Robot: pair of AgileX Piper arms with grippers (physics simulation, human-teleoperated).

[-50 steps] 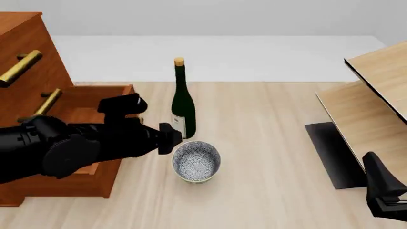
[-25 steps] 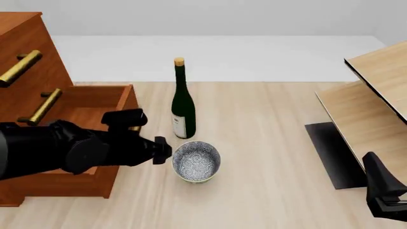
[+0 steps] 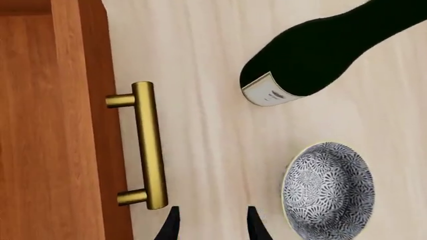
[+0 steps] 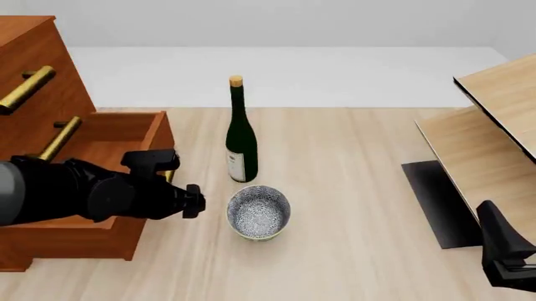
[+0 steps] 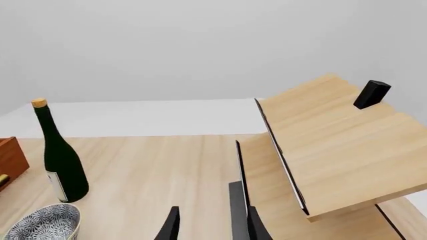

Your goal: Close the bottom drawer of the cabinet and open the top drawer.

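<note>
Reddish-brown wood fills the left side of my front view: the cabinet stands at the table's left edge, and I count three brass bar handles there, one per drawer. Its bottom drawer is pulled out toward the middle of the table, its inside open to view; the top drawer sits flush. My left wrist camera looks straight down on the bottom drawer's brass handle, with bare tabletop between it and the other things.

One green wine bottle stands upright near the drawer's front corner, and one patterned bowl sits just in front of the bottle, apart from it. Two pale slanted panels occupy the right side, leaving the centre free.

My left gripper hovers just off the handle's end, fingers apart, holding nothing. My right gripper is low at the near right, also parted and empty.
</note>
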